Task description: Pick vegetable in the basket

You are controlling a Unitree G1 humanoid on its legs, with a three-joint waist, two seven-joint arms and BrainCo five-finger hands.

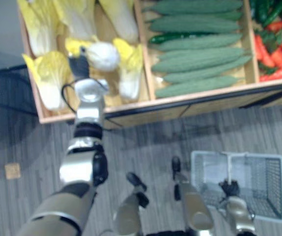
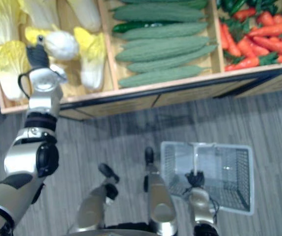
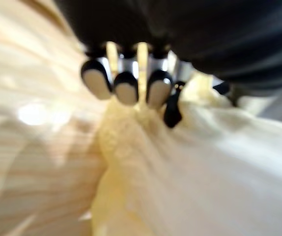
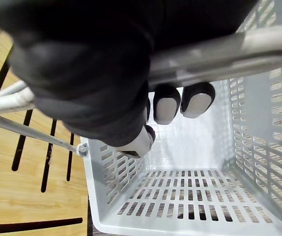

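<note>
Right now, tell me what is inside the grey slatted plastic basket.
No vegetable: the grey slatted plastic basket shows a bare floor. The right hand, fingers curled round its handle, covers the part beneath it.

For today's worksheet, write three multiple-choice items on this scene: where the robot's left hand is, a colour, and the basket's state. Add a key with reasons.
1. Where is the left hand?
A. At the cabbages
B. At the red vegetables
C. On the floor

2. What colour are the long gourds?
A. Red
B. Green
C. Yellow

3. What state is the basket in?
A. Full of cabbages
B. Upside down
C. Empty, held by the right hand

Key: 1 A, its wrist view shows cabbage right under it. 2 B, all are green. 3 C, its floor is bare and fingers curl round the handle.
</note>
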